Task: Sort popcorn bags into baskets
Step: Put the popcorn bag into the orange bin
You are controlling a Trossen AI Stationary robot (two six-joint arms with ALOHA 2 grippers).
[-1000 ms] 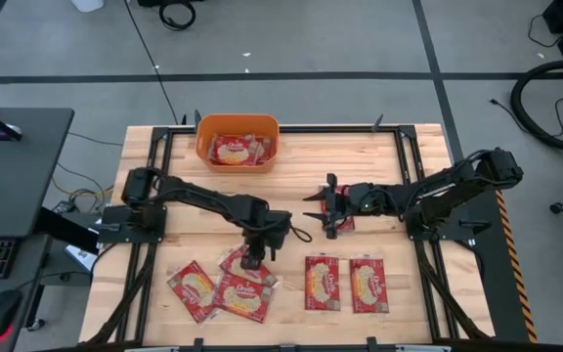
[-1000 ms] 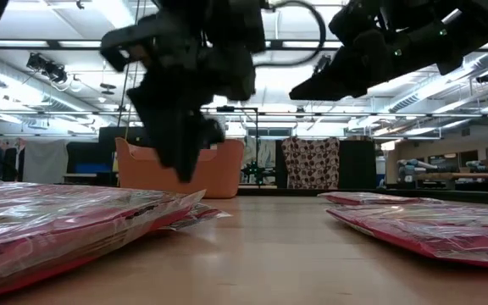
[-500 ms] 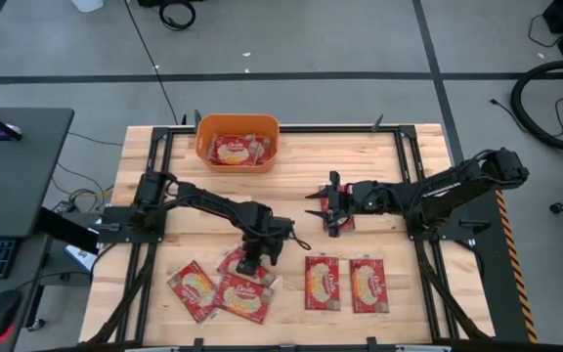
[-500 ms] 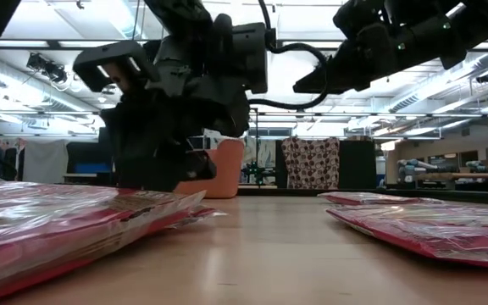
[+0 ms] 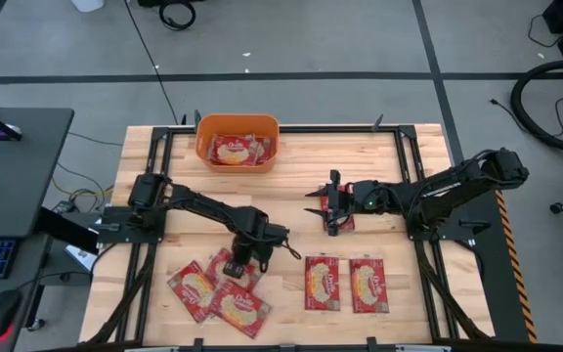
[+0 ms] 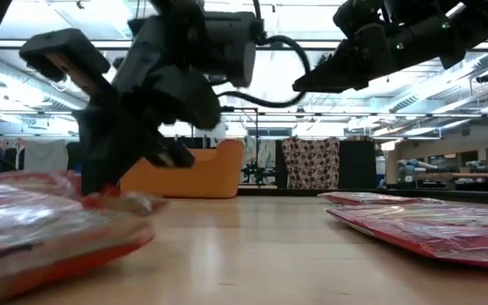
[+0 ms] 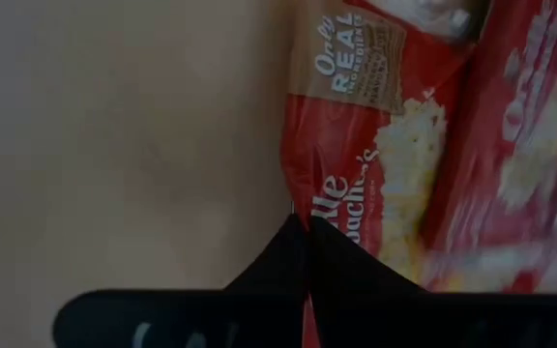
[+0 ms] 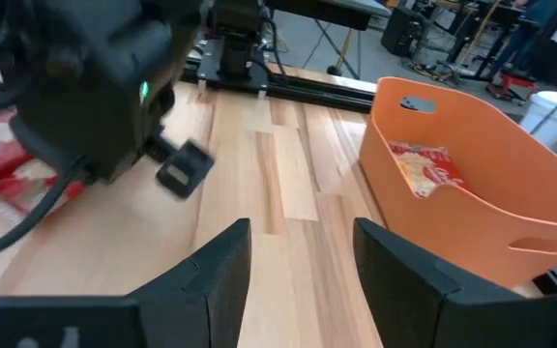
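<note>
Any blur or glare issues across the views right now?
Low view: near popcorn bags smeared and out of focus, ceiling lights blown out behind the silhouetted left gripper. Left wrist view: packet soft. High view: even light, sharp. Right wrist view: basket clear.

Bright overhead lighting; near packets blur in the low view.

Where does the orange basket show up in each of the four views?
High view: the orange basket sits at the table's far edge, left of centre, with popcorn bags inside.
Low view: it stands in the background, left of centre, partly behind the left hand.
Left wrist view: not in it.
Right wrist view: at the right, beyond the right hand, a bag visible inside.
Shared landmark: the wooden table.
</note>
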